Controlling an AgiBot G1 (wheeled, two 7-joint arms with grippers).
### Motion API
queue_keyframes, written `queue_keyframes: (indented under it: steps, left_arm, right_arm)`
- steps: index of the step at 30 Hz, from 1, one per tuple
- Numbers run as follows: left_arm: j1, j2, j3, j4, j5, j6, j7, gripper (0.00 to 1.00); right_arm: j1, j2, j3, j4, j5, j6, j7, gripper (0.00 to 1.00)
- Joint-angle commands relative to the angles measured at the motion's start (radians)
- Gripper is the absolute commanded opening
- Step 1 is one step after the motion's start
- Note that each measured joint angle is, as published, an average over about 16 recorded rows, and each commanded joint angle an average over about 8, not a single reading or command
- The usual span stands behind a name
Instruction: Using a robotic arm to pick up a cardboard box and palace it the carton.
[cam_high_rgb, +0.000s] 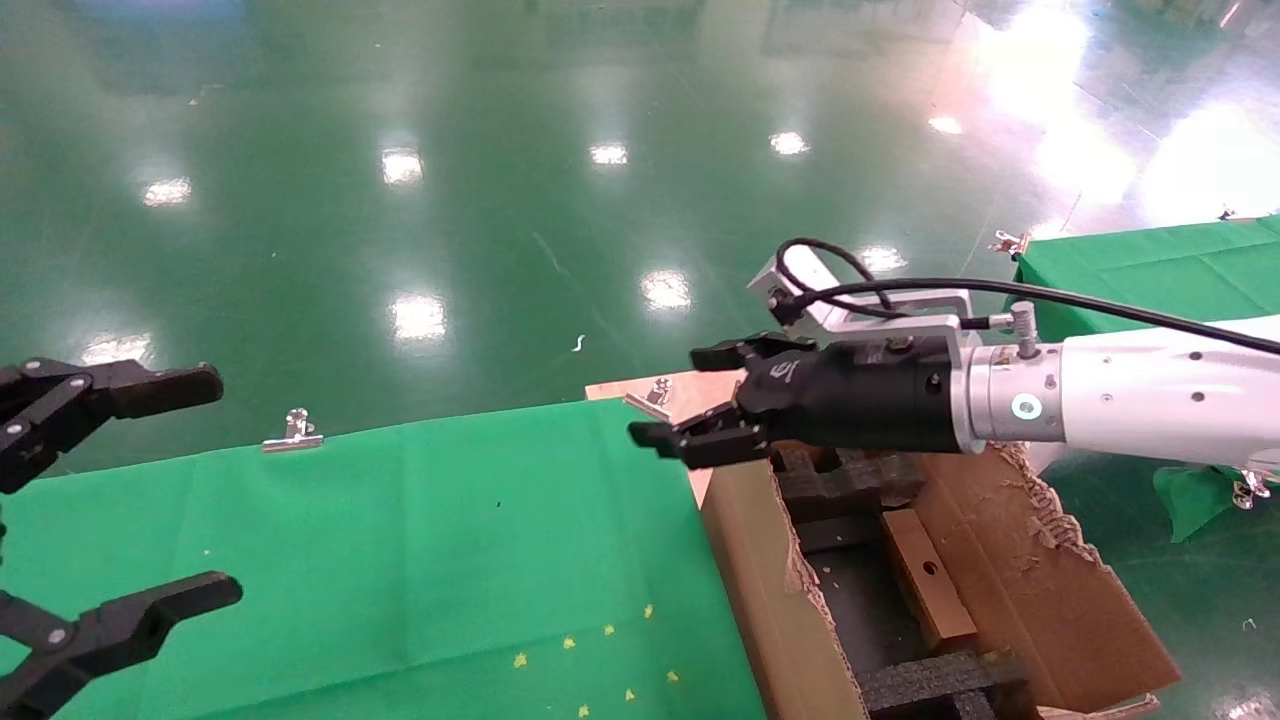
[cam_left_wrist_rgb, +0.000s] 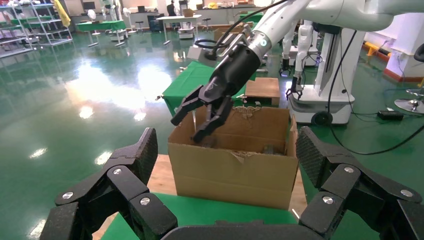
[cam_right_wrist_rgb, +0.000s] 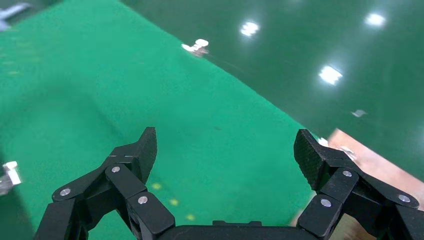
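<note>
Now right pincer (cam_high_rgb: 690, 400) spread wide, empty, above carton (cam_high_rgb: 1000, 580) edge; left pincer (cam_high_rgb: 130, 490) spread, idle.

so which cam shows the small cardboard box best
The head view: the cardboard box lies inside the carton between black foam inserts, its hole visible. In the left wrist view the carton's wall hides it. The right wrist view shows only green cloth and floor, no box.

Brown carton (cam_high_rgb: 1010, 590); brown cardboard box (cam_high_rgb: 928, 590); green cloth (cam_high_rgb: 380, 540); black foam (cam_high_rgb: 930, 685).
</note>
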Motion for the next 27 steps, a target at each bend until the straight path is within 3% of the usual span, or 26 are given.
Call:
queue_keyframes:
  steps: [1, 27]
  left_arm:
    - [0.000, 0.000, 0.000, 0.000, 0.000, 0.000, 0.000, 1.00]
    - [0.000, 0.000, 0.000, 0.000, 0.000, 0.000, 0.000, 1.00]
  right_arm:
    - [-0.020, -0.007, 0.038, -0.003, 0.033, -0.038, -0.041, 1.00]
    - [-0.269, -0.090, 0.503, -0.044, 0.438, -0.506, -0.535, 1.00]
